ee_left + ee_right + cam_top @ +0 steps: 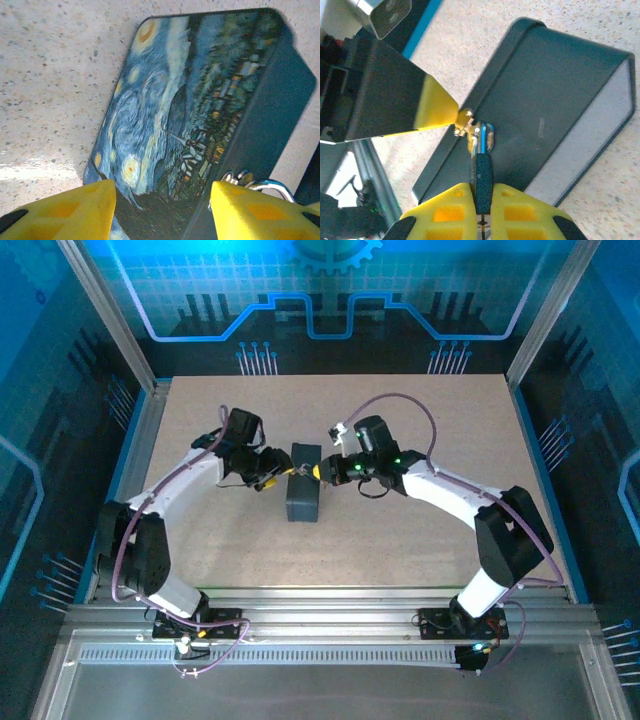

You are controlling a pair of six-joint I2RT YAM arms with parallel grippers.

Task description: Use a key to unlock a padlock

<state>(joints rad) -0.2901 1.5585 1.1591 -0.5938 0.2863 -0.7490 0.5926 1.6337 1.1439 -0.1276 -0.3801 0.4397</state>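
The padlock's narrow dark body (483, 175) is pinched between the yellow pads of my right gripper (483, 192), which is shut on it. Its silvery shackle (484, 139) reaches up to a small brass fitting (465, 122) on the tin's edge, and the loop also glints in the left wrist view (270, 185). My left gripper (162, 200) hangs open over the painted lid with nothing between its pads. One of its fingers (435, 107) touches the brass fitting. In the top view the two grippers (270, 478) (318, 470) meet over the tin. The key cannot be made out.
The dark blue swirl-painted tin (303, 495) stands on its edge mid-table, with the lid (165, 115) facing the left arm. The speckled tabletop (420, 540) runs to metal frame rails (140, 440) at the sides.
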